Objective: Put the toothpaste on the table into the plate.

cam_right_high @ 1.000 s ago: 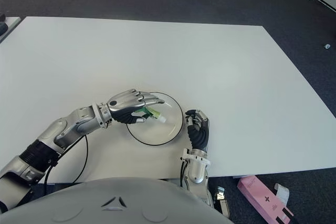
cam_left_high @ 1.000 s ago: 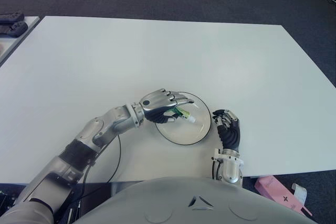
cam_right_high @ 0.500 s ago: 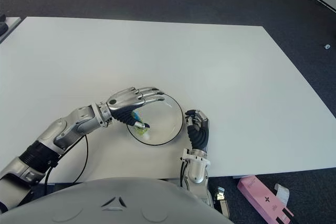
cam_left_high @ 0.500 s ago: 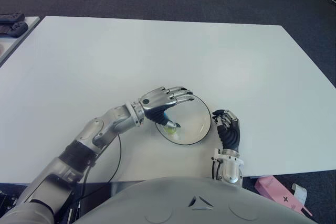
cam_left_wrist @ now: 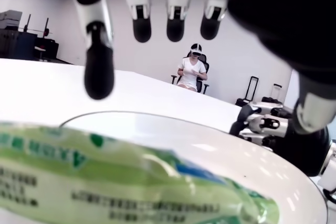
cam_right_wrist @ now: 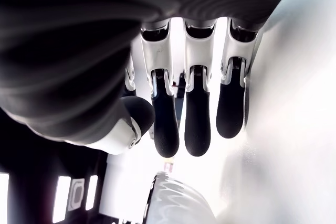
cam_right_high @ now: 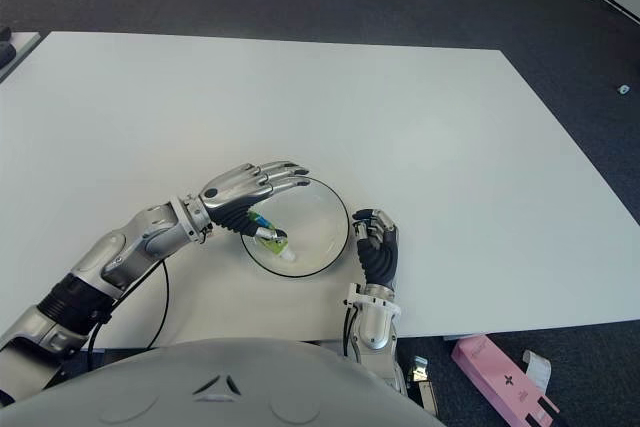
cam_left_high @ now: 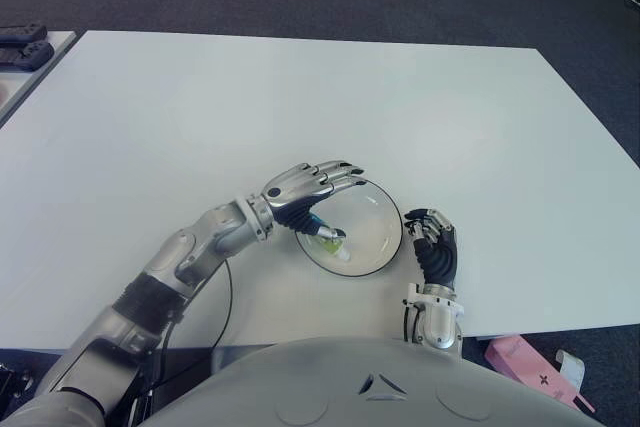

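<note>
A small green and white toothpaste tube (cam_left_high: 327, 240) lies inside the round white plate (cam_left_high: 376, 237), near its left side. My left hand (cam_left_high: 312, 183) hovers over the plate's left rim with its fingers spread and nothing in them. The left wrist view shows the tube (cam_left_wrist: 126, 190) lying in the plate (cam_left_wrist: 252, 169) below the open fingers (cam_left_wrist: 98, 64). My right hand (cam_left_high: 433, 245) shows just right of the plate near the table's front edge, fingers relaxed and empty.
The white table (cam_left_high: 300, 97) stretches far behind the plate. A pink box (cam_left_high: 527, 366) lies on the floor at front right. Dark objects (cam_left_high: 22, 45) sit on a surface at far left. A seated person (cam_left_wrist: 192, 72) shows in the left wrist view.
My left hand let go of the toothpaste, which dropped into the plate. The fingers opened and the hand drew back slightly to the left. The right hand has not moved.
</note>
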{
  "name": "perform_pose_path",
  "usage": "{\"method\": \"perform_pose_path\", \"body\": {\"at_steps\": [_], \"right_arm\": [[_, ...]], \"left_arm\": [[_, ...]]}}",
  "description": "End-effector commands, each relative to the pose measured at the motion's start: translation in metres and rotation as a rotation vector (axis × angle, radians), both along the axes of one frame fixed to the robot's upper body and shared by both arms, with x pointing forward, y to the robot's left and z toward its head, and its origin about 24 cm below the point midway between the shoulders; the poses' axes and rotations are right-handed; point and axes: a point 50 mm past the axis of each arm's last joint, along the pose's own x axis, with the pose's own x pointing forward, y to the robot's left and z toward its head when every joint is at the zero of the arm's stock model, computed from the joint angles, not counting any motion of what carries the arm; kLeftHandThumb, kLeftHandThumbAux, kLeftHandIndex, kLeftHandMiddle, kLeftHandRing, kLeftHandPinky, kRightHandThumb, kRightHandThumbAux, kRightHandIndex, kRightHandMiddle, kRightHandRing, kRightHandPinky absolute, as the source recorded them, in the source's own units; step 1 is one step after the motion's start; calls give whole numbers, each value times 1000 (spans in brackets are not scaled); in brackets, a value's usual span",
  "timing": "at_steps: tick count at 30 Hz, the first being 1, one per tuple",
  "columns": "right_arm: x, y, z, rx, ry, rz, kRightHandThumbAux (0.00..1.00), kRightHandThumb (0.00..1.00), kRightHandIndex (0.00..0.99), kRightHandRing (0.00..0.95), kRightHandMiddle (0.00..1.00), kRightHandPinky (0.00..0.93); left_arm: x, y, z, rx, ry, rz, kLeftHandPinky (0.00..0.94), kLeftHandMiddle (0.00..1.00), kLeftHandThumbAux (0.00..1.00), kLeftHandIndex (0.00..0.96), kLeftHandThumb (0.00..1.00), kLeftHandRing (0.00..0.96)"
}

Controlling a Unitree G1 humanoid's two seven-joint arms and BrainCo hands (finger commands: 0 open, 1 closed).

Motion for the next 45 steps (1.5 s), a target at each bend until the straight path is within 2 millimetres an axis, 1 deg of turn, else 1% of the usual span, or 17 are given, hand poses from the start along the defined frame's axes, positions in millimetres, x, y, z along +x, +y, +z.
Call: {"method": "perform_pose_path", "body": {"at_steps": [1,5,8,12,16,18,21,23,27,31,34,35,38,42,45], "right_arm": [[-1,0,-3,11,19,2,728,704,426,481,484,471],[-1,-1,-3,8,17,2,728,703,426,482,485,473],[-1,-1,-3,8,15,4,728,703,426,481,485,472],[-1,-1,-3,9,18,8,728,701,425,480,485,464],[-1,-1,-3,10,30,8,729,700,424,478,484,466],[-1,-1,-4,11,35,5,729,700,424,477,485,468],[-1,-1,-4,12,37,4,729,700,424,476,485,466],[-1,-1,-4,12,38,3,729,700,424,475,484,463],[-1,0,-3,12,38,1,729,701,425,475,483,464],[-1,0,-3,12,40,0,729,702,425,476,483,468],[-1,0,-3,15,43,0,729,703,426,478,483,469],[-1,0,-3,15,44,0,729,703,426,479,484,469],[0,0,-3,16,44,0,729,704,425,480,483,474],[1,0,-3,18,44,1,729,705,426,478,482,471],[2,0,-3,22,41,2,728,706,426,476,481,471]], "left_arm": [[0,3,2,-69,4,50,0,0,426,0,174,0],[2,6,0,-150,39,99,0,0,446,0,167,0],[3,10,-4,-262,69,173,4,0,460,0,161,0],[4,16,-10,-382,73,270,57,0,493,0,159,0],[5,19,-10,-489,74,330,106,0,527,0,144,0],[6,22,-9,-566,88,363,107,0,552,0,125,12],[7,23,-9,-625,104,383,103,0,568,0,115,19],[7,27,-7,-697,124,407,93,2,587,0,105,21],[8,34,-5,-839,147,494,91,21,622,0,80,28],[8,39,-6,-945,156,601,106,51,693,32,66,47],[10,54,-13,-1049,176,718,112,74,734,64,65,64],[10,63,-19,-1110,196,766,113,81,746,75,66,70],[9,75,-30,-1211,224,837,136,106,772,115,72,91],[4,75,-31,-1299,235,920,160,133,783,151,79,114],[-1,77,-34,-1354,240,992,200,159,818,178,89,143]]}}
